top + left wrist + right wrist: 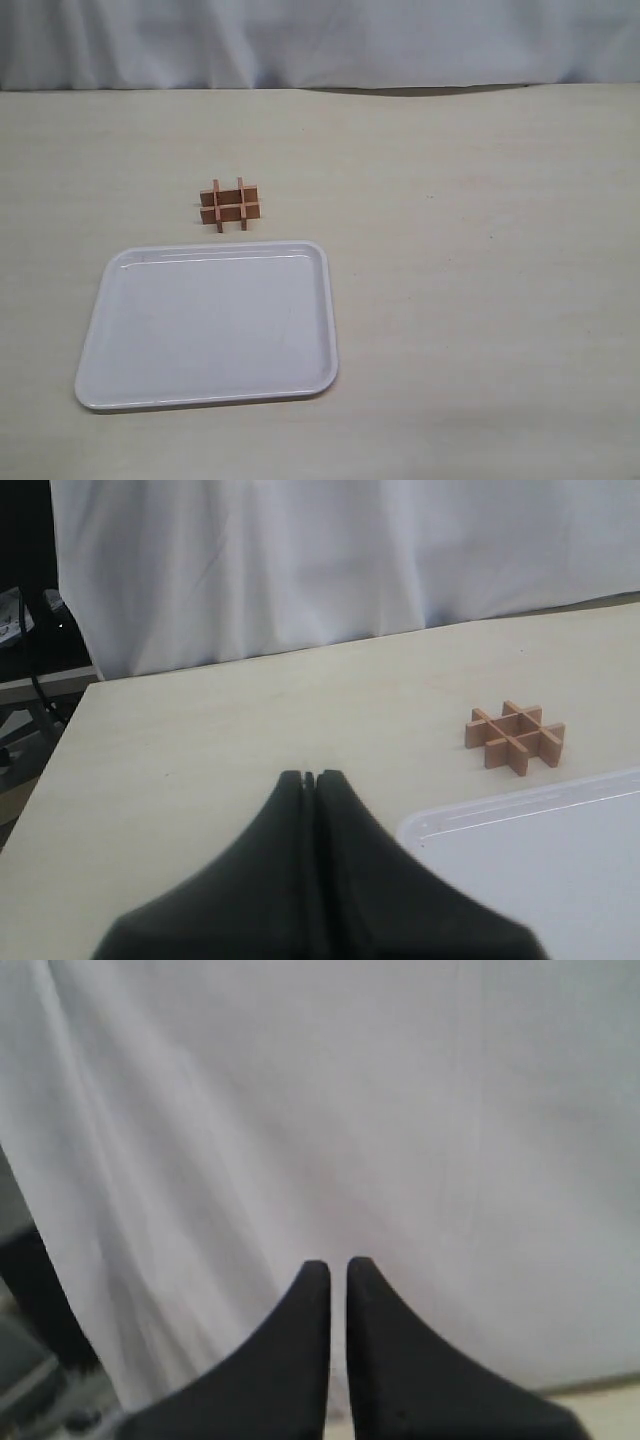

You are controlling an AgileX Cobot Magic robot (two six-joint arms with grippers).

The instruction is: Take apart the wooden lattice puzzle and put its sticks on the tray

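Wooden lattice puzzle [230,204]: sat whole on the counter [480,300], left of the middle, closer to the far edge than the near one.
Tray [200,320]: lay flat toward the near left corner, just in front of the puzzle, not touching it.
Left gripper [310,777]: tips pressed together, held nothing, hung over the counter, apart from the puzzle.
Right gripper [338,1265]: tips almost together with a thin gap, held nothing, faced the white cloth [400,1110].

The pale beige wood-grain table [480,300] carries a small reddish-brown wooden lattice puzzle [230,205] just beside a large white rectangular plastic tray [210,320].
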